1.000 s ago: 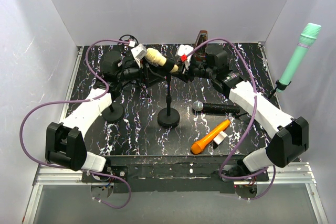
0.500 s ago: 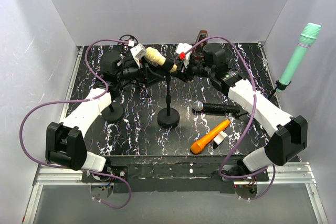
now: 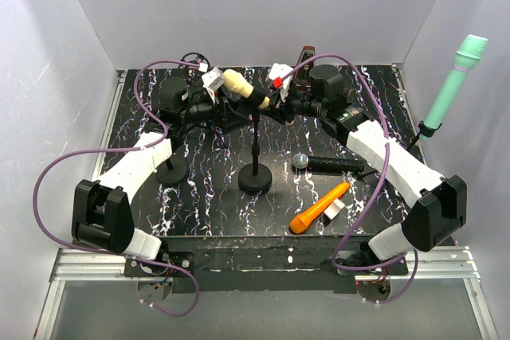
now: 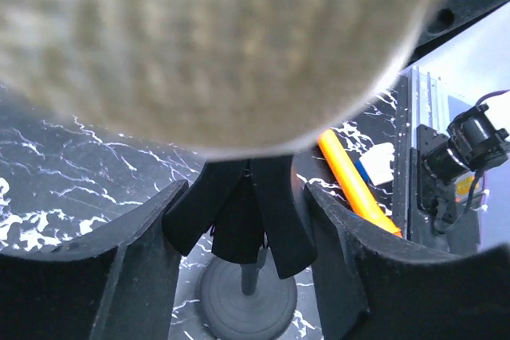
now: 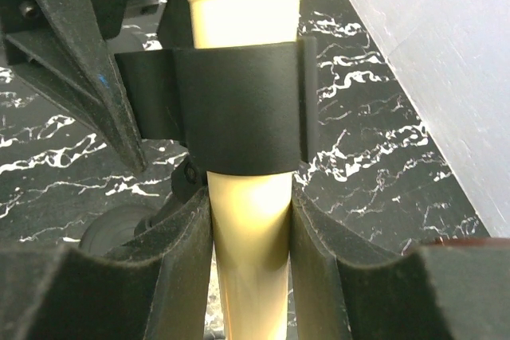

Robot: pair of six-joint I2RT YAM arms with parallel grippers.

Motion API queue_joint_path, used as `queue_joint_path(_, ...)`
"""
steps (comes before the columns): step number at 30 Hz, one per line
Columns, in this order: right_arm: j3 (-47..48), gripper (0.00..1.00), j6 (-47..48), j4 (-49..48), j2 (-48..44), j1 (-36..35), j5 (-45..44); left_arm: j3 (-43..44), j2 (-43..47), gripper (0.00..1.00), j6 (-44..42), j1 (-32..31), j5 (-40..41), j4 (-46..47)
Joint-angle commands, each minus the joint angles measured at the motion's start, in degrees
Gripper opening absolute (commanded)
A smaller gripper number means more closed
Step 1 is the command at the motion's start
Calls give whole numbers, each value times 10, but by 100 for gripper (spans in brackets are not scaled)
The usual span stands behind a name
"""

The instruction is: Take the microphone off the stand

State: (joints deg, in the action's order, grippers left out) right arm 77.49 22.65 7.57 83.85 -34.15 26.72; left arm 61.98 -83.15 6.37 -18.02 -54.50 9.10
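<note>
A cream microphone (image 3: 244, 90) lies tilted in the black clip (image 5: 239, 109) of a black stand (image 3: 255, 177) at mid-table. My right gripper (image 3: 276, 103) is shut on the microphone's handle (image 5: 247, 220) just below the clip, with both fingers (image 5: 171, 276) pressed against it. My left gripper (image 3: 228, 109) comes from the other side, under the microphone's mesh head (image 4: 215, 45). Its jaws close on the flared clip (image 4: 239, 212) above the stand's round base (image 4: 247, 302).
A black microphone (image 3: 330, 164) and an orange microphone (image 3: 319, 207) lie on the marble table right of the stand. A second stand base (image 3: 170, 169) sits at the left. A green microphone (image 3: 453, 85) is held in a stand's clip at the right. Cables loop around both arms.
The left gripper has closed in slightly on the clip. The microphone has shifted a little up and right but is still in the clip.
</note>
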Motion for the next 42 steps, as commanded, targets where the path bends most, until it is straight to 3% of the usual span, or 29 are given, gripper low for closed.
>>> queue_joint_path(1,26,1,-14,-23,-3,0,5,17,0,38,-12,-3,-12,6)
queue_joint_path(5,30,1,-13,-22,1,0,6,21,0,0,-18,-3,-21,-2)
queue_joint_path(12,72,1,-31,-49,6,1,-19,8,13,0,-42,0,-17,-32)
queue_joint_path(16,93,1,-9,-3,20,2,2,3,22,0,-47,0,-2,-36)
queue_joint_path(17,106,10,7,34,28,2,19,3,25,0,-49,1,1,-36)
queue_joint_path(19,146,42,4,115,44,4,52,4,27,0,-50,1,1,-33)
queue_joint_path(20,171,52,-10,140,49,7,73,4,27,0,-51,1,-2,-32)
queue_joint_path(24,299,73,-63,202,80,9,150,8,24,0,-60,1,-11,-37)
queue_joint_path(29,445,76,-125,221,161,8,183,24,12,0,-97,1,-32,-52)
queue_joint_path(33,524,76,-120,270,224,0,226,37,11,0,-123,1,-39,-73)
queue_joint_path(36,524,75,-93,309,231,-11,252,40,15,0,-131,0,-35,-84)
queue_joint_path(42,464,75,-42,340,215,-32,217,44,20,0,-131,0,-39,-82)
